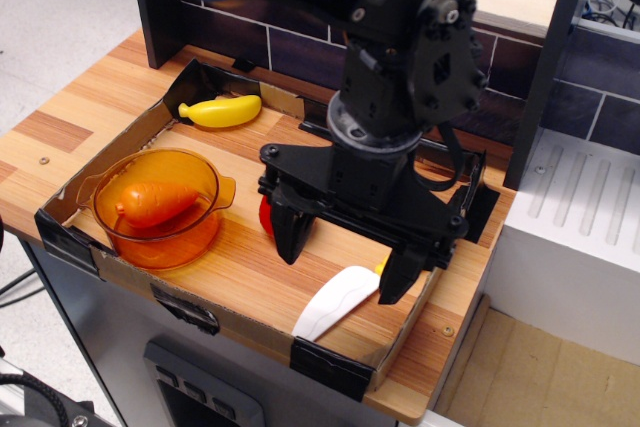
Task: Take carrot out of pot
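Wooden counter planks stretched under a low cardboard tray [120, 269] edged with black tape, dark tiles behind it. At the tray's near-left end sat the pot [158, 207], and the carrot [156, 201] lay inside it on its side, tip towards the pot's left rim. My gripper [345, 262] hung well to the right of the pot, its fingers spread wide and holding nothing. A red toy [266, 215] showed just behind my left finger, a white piece [336, 302] lay below my right one, and a banana [222, 110] rested beyond the pot. I judged the pot light enough to tip or slide if a finger caught its rim, and the smooth, tapering carrot likely to squirt out of a pinch set off-centre. Crossing low could also knock the red toy.
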